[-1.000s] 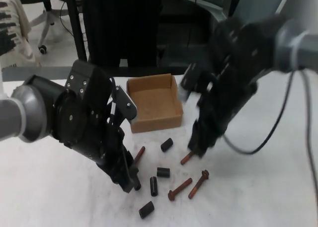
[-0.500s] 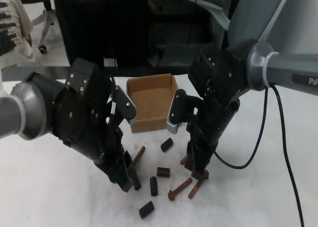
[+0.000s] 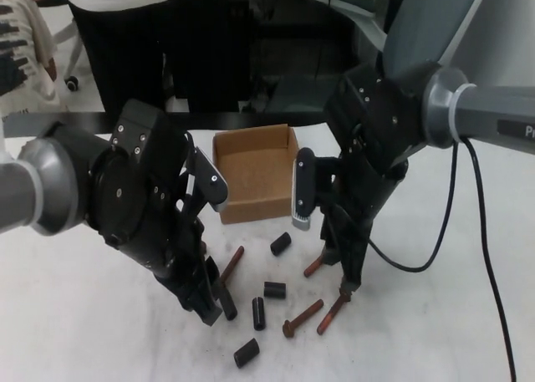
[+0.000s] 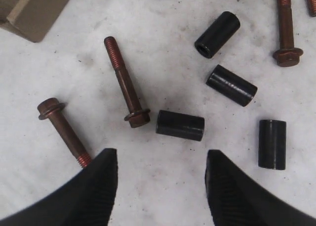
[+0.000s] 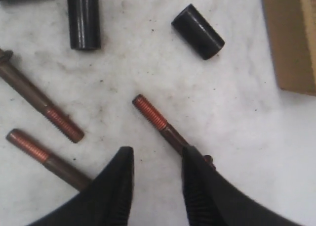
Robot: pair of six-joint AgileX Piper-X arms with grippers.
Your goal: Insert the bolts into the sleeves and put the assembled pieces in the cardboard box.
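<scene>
The cardboard box (image 3: 259, 181) stands open at the back of the white bench. In front of it lie several copper bolts and black sleeves. My left gripper (image 3: 216, 305) (image 4: 160, 186) is open low over a sleeve (image 4: 180, 125), with a bolt (image 4: 126, 82) just beside that sleeve and another bolt (image 4: 64, 132) by one finger. My right gripper (image 3: 347, 280) (image 5: 157, 186) is open with a narrow gap, low over the bench. One of its fingers (image 5: 202, 191) covers the shank of a bolt (image 5: 158, 119) (image 3: 314, 266), and nothing sits between the fingers.
More sleeves (image 3: 280, 244) (image 3: 275, 289) (image 3: 246, 353) and bolts (image 3: 302, 317) (image 3: 334, 308) lie loose between the two arms. A cable (image 3: 468, 223) hangs from the right arm. The box's wall (image 5: 291, 38) is close beside the right gripper.
The right arm has swung down and toward the near side, bringing its gripper low over the bolts. The left arm has hardly moved.
</scene>
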